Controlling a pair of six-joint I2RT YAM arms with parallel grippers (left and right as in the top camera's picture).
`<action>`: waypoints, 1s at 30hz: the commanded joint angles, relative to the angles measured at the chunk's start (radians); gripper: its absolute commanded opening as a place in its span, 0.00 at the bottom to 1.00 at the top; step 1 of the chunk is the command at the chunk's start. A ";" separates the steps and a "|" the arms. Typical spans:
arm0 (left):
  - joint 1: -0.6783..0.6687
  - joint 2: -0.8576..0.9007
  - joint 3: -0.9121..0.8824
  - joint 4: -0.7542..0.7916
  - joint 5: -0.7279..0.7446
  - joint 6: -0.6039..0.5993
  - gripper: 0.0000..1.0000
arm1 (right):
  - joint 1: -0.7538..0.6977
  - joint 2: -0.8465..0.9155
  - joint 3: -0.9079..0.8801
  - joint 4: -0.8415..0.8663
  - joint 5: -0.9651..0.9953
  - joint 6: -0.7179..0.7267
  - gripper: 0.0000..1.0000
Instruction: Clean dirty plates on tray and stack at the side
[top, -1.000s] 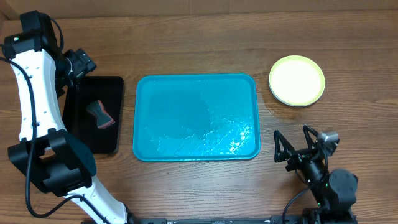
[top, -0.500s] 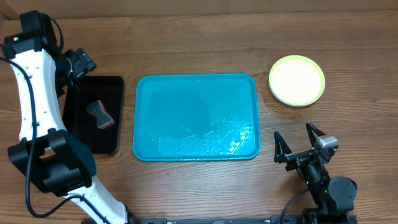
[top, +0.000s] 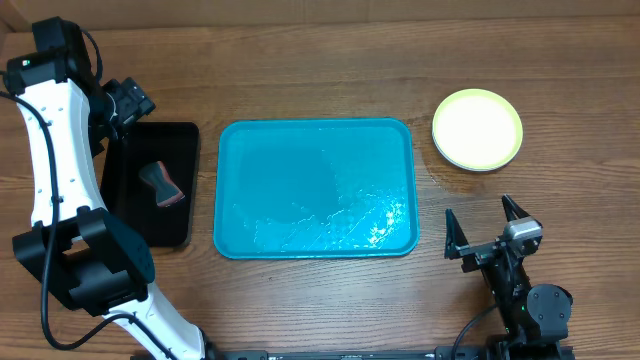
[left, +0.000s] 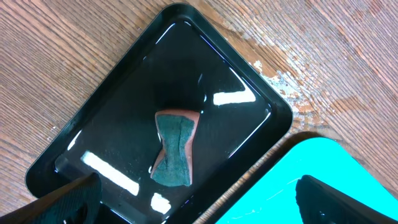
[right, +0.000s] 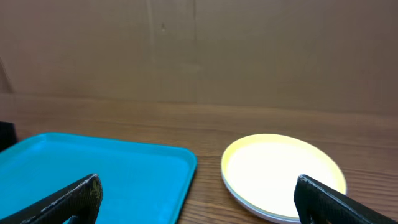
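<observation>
The overhead view showed the whole layout. The tray (top: 315, 190) lay bare in the middle of the table (top: 330, 300), its surface glossy. The plates (top: 477, 129) sat stacked on the wood beyond its right far corner, near it but not touching. A black tray (top: 180, 215) lay just left of the tray, with a sponge (top: 164, 184) on it.

From above, the stack read as one yellow-green rim around a pale centre. Only the right wrist view, looking low across the table, showed the layered edges at its side, a white rim under the yellow-green one. I could not tell the number of plates. That view also showed a plain brown wall behind the table, which the other views lacked.

The left wrist view alone showed the sponge closely: pinched at the waist, dark green on top, reddish along the edge. It also showed wet marks on the wood by the black tray's corner.

The left gripper (left: 198, 182) hung over the black tray with its jaws spread wide, empty and touching nothing. The overhead view hid its jaws.

The right gripper (top: 478, 212) stood near the front edge, right of the tray and well short of the plates. Its jaws were fully spread, with nothing in them.
</observation>
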 joint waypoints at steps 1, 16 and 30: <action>0.000 -0.006 0.012 -0.002 -0.006 0.001 1.00 | -0.002 -0.011 -0.010 0.002 0.027 -0.043 1.00; -0.001 -0.006 0.012 -0.002 -0.006 0.001 1.00 | -0.006 -0.010 -0.010 0.005 0.017 -0.008 1.00; 0.000 -0.006 0.012 -0.002 -0.006 0.001 1.00 | -0.006 -0.010 -0.010 0.005 0.017 -0.008 1.00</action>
